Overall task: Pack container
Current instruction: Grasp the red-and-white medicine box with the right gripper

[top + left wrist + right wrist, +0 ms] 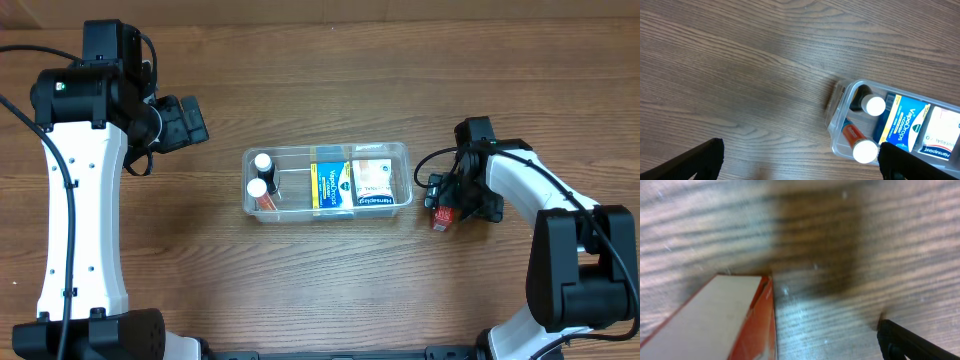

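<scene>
Upper left of the overhead view: left gripper (182,122), hanging over bare table (300,60), well apart from the goods, probably to leave the middle free for the other arm. Spread wide in the left wrist view, dark fingers (697,161) in the two lower corners, nothing between them.

Centre of the overhead view: the container (327,149), clear and shallow, lying with its long side left to right on the wood. Packed side by side, seemingly to save room:
- **Left end:** two bottles (263,161) with white caps, one above the other in the frame, the lower one orange-bodied.
- **Middle:** past a small gap, a blue and yellow VapoDrops box (332,187), the word "VapoDrops" legible in the left wrist view.
- **Right end:** a white Hansaplast box (375,180), marked "Hansaplast". Finer print too small to read.

Right of centre: right gripper (447,207), low at the table just beside the container's right end, with a red box (441,218) at its tip. In the right wrist view, the box fills the lower left on the wood, pale top face and red side. Only one finger (910,342) visible, lower right corner, well clear of the box. Reads as released, not pinching. Likely the next item to go in, perhaps into the gap beside the bottles. No lettering legible on it through the blur.
</scene>
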Tool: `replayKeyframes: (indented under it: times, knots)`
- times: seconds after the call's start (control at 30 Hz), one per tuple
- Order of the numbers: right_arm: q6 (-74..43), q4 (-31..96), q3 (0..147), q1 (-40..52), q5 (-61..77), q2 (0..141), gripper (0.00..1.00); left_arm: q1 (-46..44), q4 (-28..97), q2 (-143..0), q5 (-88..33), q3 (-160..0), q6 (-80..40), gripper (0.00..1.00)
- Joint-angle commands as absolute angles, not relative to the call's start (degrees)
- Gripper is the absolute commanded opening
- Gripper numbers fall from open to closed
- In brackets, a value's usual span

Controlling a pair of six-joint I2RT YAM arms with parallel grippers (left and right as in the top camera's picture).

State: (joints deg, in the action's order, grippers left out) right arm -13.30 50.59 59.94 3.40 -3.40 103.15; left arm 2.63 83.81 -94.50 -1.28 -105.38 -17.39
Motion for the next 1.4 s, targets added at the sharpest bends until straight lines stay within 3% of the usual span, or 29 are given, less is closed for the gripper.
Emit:
replayKeyframes:
  times: [0.0, 0.27, 0.57, 1.37]
  knots:
    - [-13.50, 52.71, 63.99, 3.14, -5.28, 99.85, 1.00, 2.61, 83.74, -93.47, 0.49, -106.61, -16.25, 1.00]
    - [-13.45, 55.46, 67.70, 3.14, -5.50, 86.24, 1.00, 2.61, 83.42, -93.47, 0.58, -106.61, -16.25, 1.00]
    - [-10.15, 61.19, 67.44, 3.14, -3.44, 86.87, 1.00, 2.61, 83.35, -93.47, 0.58, -106.61, -16.27, 1.00]
    - [-9.82, 61.21, 64.42, 3.18, 0.01, 91.83, 1.00, 2.59, 83.35, -93.47, 0.40, -106.61, -16.27, 1.00]
